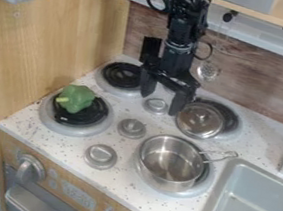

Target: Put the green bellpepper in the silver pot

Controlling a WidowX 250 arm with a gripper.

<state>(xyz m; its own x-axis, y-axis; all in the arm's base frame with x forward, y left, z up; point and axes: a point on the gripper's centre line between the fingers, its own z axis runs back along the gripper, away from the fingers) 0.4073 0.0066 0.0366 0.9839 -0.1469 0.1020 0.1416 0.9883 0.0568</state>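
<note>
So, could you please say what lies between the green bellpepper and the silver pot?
The camera view shows a round silver knob on the speckled counter, between the burner under the green bellpepper and the burner under the silver pot.

Pot open above; knob between bellpepper, pot.

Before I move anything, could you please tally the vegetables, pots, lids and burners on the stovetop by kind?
Green bell pepper: 1
Silver pot: 1
Silver lid: 1
Burners: 4
Total: 7
</note>
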